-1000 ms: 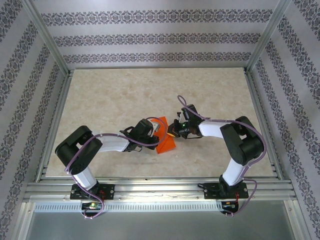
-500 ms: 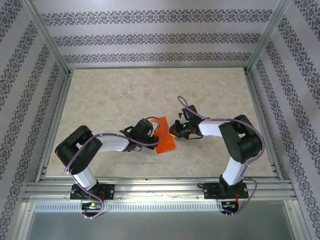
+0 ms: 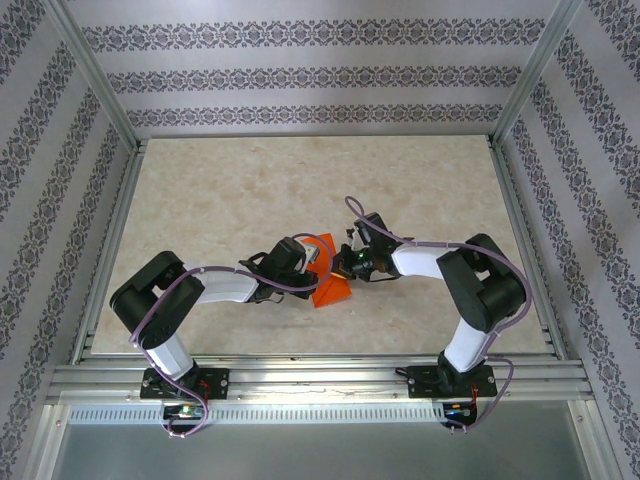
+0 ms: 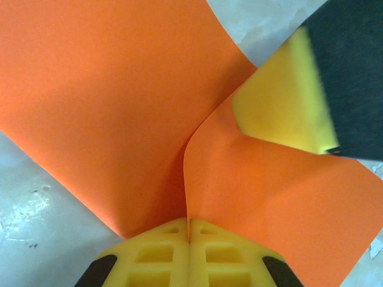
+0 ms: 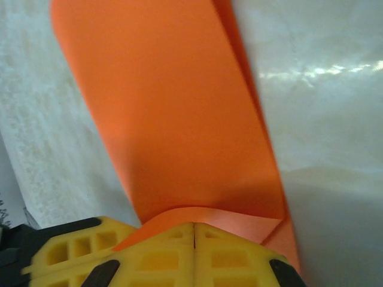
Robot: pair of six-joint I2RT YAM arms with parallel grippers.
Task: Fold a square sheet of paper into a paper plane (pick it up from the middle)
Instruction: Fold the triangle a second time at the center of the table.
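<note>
near the tabletop (image 3: 250, 190) centre, the square sheet of paper (image 3: 331, 292) is gripped from 10 o'clock by the left gripper (image 4: 189, 226) and pressed from 2 o'clock by the right gripper (image 5: 194, 228), both jaws clenched. edges should be aligned before the crease is pressed.

Beyond the square sheet of paper (image 3: 333, 292), the table (image 3: 280, 190) lies bare to the far wall (image 3: 310, 115); nearer than it, a bare strip reaches the rail (image 3: 320, 372). The left fingers (image 4: 157, 256) pinch its left side and the right fingers (image 5: 158, 258) press on its right, blocking both.
</note>
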